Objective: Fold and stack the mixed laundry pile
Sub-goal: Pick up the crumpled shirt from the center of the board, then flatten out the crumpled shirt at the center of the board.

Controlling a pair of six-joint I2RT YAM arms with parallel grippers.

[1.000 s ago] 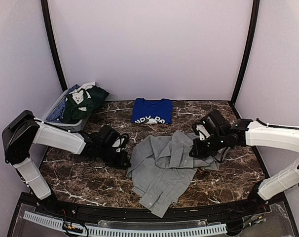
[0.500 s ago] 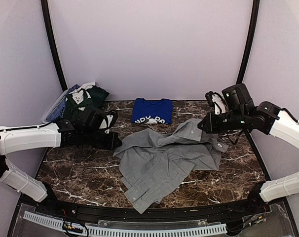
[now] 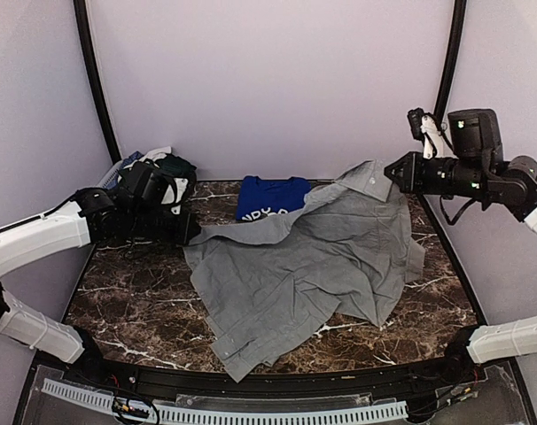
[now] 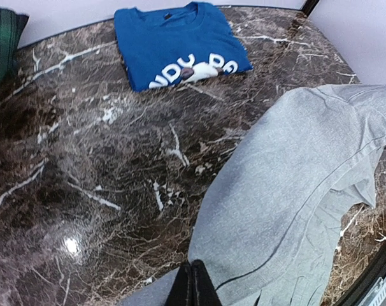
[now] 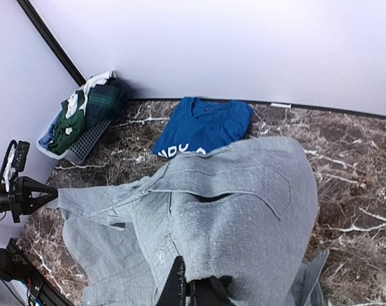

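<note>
A light-grey collared shirt (image 3: 295,266) hangs stretched between my two grippers, its lower part draped on the marble table (image 3: 136,301). My left gripper (image 3: 190,235) is shut on its left edge, well above the table; in the left wrist view the fingertips (image 4: 194,284) pinch grey cloth (image 4: 295,191). My right gripper (image 3: 391,171) is raised at the back right, shut on the shirt near the collar; its wrist view shows the jaws (image 5: 193,287) closed in the fabric (image 5: 244,204). A folded royal-blue T-shirt (image 3: 270,197) with white print lies at the back centre.
A grey mesh basket (image 5: 85,137) at the back left holds dark-green and patterned garments (image 3: 167,168), partly hidden by my left arm. Walls close in the back and both sides. The shirt's hem (image 3: 242,359) reaches near the table's front edge.
Both grippers have pulled apart with the grey shirt: the right rose up and back to the right, the left drew back to the left. The crumpled shirt is now spread wide.
</note>
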